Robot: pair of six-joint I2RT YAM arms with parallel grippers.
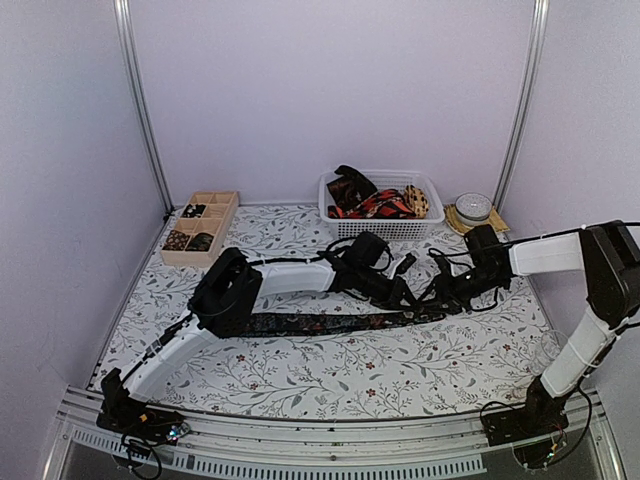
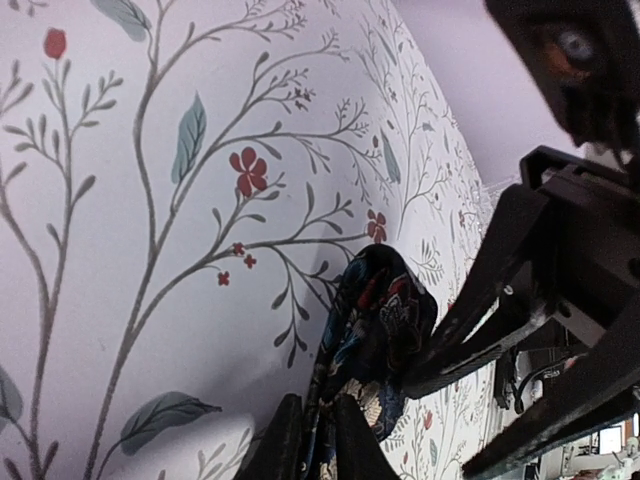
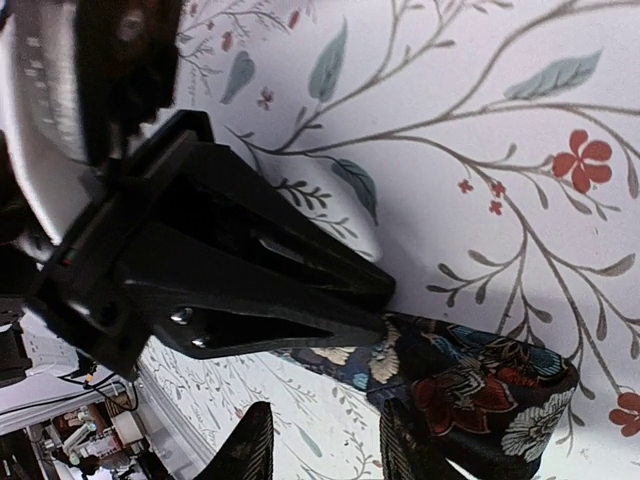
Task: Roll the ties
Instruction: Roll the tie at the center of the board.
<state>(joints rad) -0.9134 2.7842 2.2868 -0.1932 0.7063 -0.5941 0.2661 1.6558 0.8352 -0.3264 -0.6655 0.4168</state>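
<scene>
A long dark floral tie (image 1: pixel 320 323) lies stretched across the middle of the table. Its right end is bunched into a folded lump (image 2: pixel 385 310). My left gripper (image 1: pixel 408 297) is shut on that end, and the fabric runs up between its two fingers (image 2: pixel 318 402). My right gripper (image 1: pixel 440 300) faces it from the right and stands open (image 3: pixel 325 412), with bare tablecloth showing in its gap. The folded tie end (image 3: pixel 480 390) lies against its right finger (image 3: pixel 405 445). More ties (image 1: pixel 365 195) are piled in the basket, and coiled ones (image 1: pixel 190 238) sit in the tray.
A white mesh basket (image 1: pixel 395 228) stands at the back centre. A wooden compartment tray (image 1: pixel 222 200) is at the back left. A small round object (image 1: pixel 472 207) sits at the back right. White walls close in three sides of the table.
</scene>
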